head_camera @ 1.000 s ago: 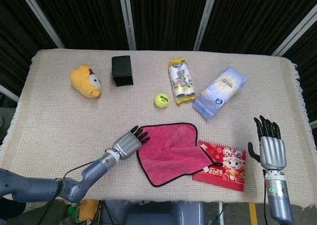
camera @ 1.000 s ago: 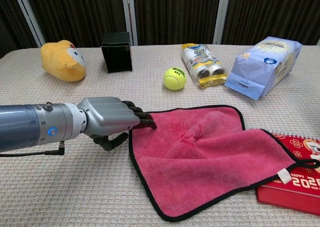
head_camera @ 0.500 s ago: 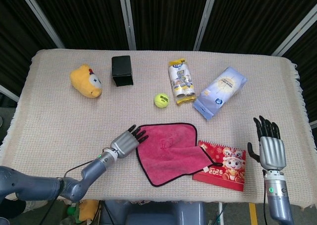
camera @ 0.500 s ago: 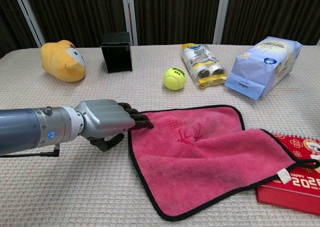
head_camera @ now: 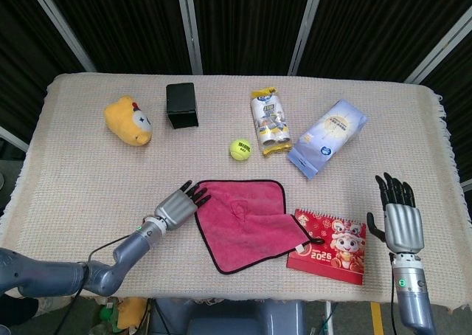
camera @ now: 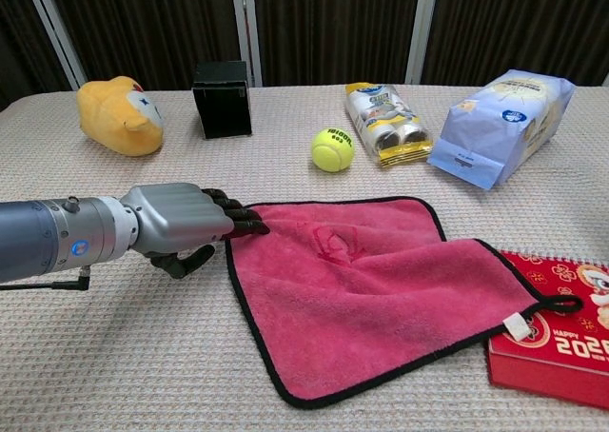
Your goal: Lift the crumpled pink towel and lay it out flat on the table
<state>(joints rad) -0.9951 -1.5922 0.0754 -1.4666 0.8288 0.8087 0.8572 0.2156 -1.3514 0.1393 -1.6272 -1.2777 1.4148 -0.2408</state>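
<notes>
The pink towel (head_camera: 243, 220) (camera: 371, 289) lies spread on the table near the front, almost flat, with a small pucker in its middle. Its right corner and hanging loop rest on the red calendar (head_camera: 332, 246) (camera: 561, 342). My left hand (head_camera: 177, 206) (camera: 181, 225) lies low at the towel's left corner, fingertips pressing on the black hem but not gripping it. My right hand (head_camera: 402, 217) hovers level at the table's front right, fingers apart and holding nothing, well clear of the towel; it shows only in the head view.
A tennis ball (head_camera: 240, 149) (camera: 332, 149) sits just behind the towel. Further back are a black box (head_camera: 181, 105), a yellow plush toy (head_camera: 128, 120), a snack pack (head_camera: 269, 122) and a pale blue bag (head_camera: 328, 137).
My left hand has drawn back to the left, pulling the towel's corner with it. The towel has slid left and smoothed out, now covering less of the calendar. The right hand has barely moved.
</notes>
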